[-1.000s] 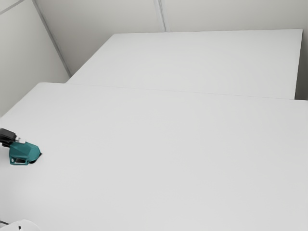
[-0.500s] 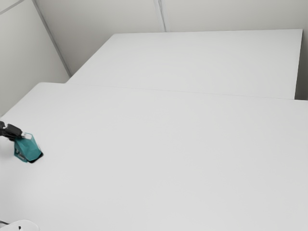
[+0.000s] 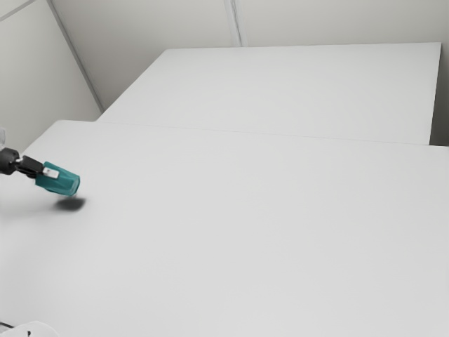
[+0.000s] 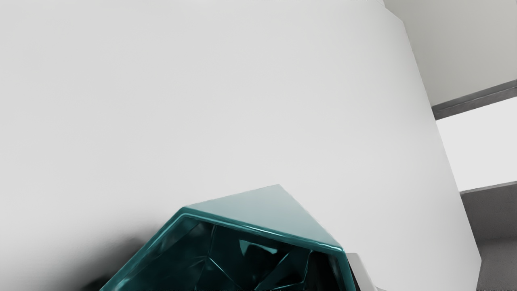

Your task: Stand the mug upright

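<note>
- The pincer (image 3: 49, 173) has hold of the teal mug (image 3: 62, 181); its fingers are closed on it, kept apart by the body of the mug.
- In the wrist view, one finger (image 4: 360, 270) is at the outer wall of the mug, near its rim.
- The mug is in the air above the tabletop (image 3: 238, 232), near the exterior view's left edge, and its shadow (image 3: 70, 203) lies below it.
- The mug is not upright: it is strongly tilted, with its open mouth towards the pincer and its base pointing away.
</note>
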Tool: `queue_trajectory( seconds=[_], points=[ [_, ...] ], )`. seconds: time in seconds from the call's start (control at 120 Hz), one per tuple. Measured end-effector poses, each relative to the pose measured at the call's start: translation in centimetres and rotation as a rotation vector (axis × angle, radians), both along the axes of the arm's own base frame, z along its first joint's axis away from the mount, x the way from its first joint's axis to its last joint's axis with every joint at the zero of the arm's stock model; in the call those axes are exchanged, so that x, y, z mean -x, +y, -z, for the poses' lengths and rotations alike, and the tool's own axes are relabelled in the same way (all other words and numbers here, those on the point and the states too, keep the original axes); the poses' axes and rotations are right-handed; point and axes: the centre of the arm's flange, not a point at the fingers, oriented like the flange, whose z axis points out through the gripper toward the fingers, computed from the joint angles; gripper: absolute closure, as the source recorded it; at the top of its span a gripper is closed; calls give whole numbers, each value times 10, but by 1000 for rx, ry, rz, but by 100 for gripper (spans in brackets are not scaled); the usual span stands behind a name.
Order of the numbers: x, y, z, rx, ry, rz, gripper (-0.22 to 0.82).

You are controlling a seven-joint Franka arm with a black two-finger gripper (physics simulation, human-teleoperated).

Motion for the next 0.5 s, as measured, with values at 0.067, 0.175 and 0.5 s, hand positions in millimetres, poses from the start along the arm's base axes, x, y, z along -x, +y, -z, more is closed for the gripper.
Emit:
queue_trajectory(
  seconds=[0.067,0.175,0.5],
  points=[
    [-12,-9,-15,-18,-15,21,78],
    [-42,-42,-45,-71,-24,83,78],
    [-131,-220,-123,-441,53,374,79]
  ],
)
